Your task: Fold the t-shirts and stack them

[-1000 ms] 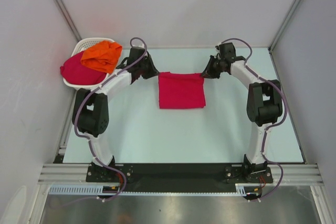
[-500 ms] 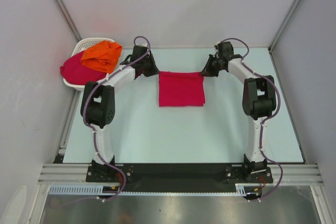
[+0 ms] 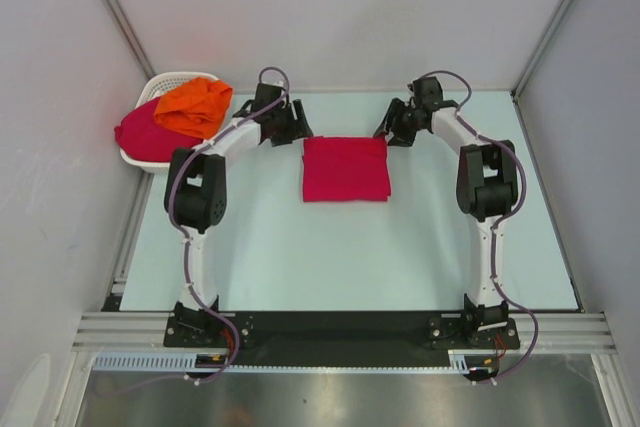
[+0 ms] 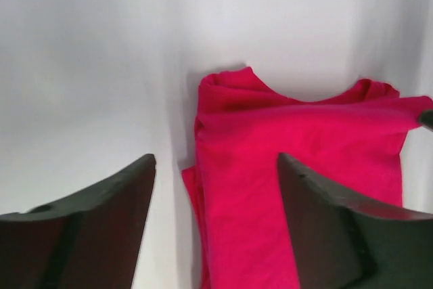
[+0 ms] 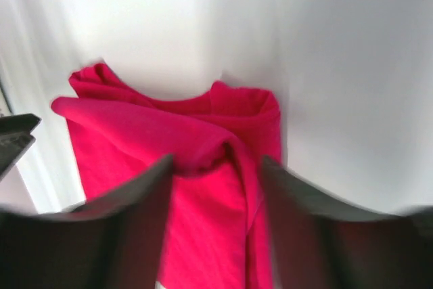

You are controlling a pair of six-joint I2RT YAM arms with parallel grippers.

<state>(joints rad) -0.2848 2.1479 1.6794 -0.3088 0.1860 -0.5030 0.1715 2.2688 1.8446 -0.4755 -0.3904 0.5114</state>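
End effector L (image 3: 299, 132), R (image 3: 384, 134) spread; 1 tee (image 3: 345, 169) folded, 2 tees (image 3: 193, 105) (image 3: 143, 137) basketed.

Overhead; close, blurry wrists apparently share t-shirt (image 3: 345, 169).

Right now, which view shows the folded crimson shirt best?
Top external: the whole folded crimson shirt shows, all four edges clear. The left wrist view shows only one end close up; the right wrist view shows a bunched corner, blurred.
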